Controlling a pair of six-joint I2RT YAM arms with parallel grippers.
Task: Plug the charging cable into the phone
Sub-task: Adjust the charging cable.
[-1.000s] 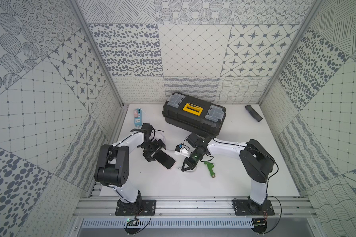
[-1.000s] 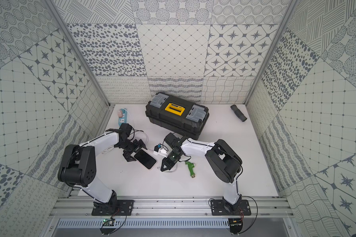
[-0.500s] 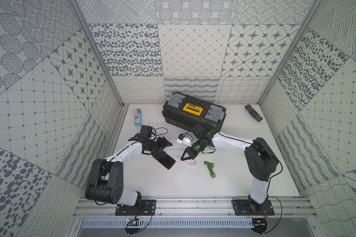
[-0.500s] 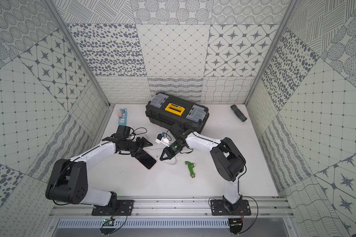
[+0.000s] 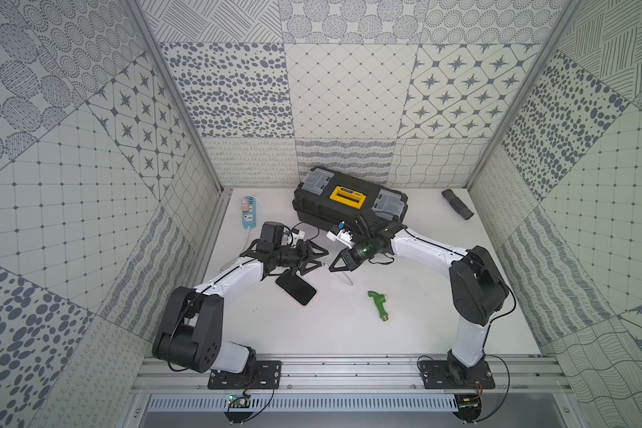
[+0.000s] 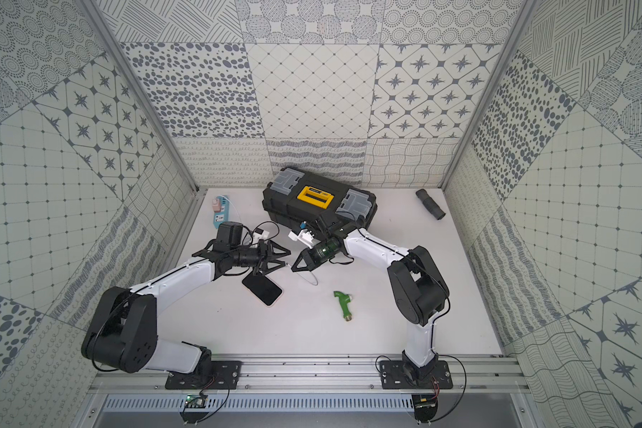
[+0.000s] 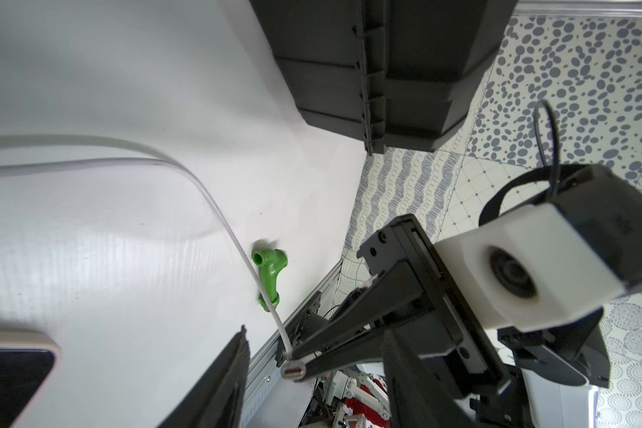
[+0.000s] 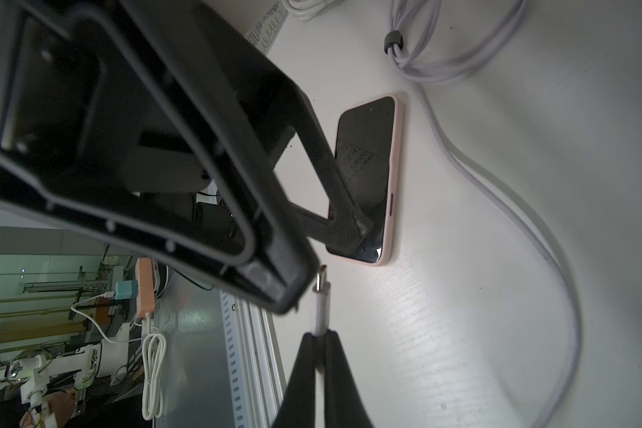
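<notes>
The charging cable [image 8: 321, 296] was clamped at its plug by the right gripper [image 8: 318, 335], tip aimed between the parted jaws of the left gripper [image 5: 325, 258], beneath which the unplugged phone [image 5: 296, 290] lay flat on the counter [image 5: 349, 333], long axis diagonal.

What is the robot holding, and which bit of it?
The right pincer pinches the charging cable just behind its plug tip. The left pincer is open near that tip, holding nothing.
</notes>
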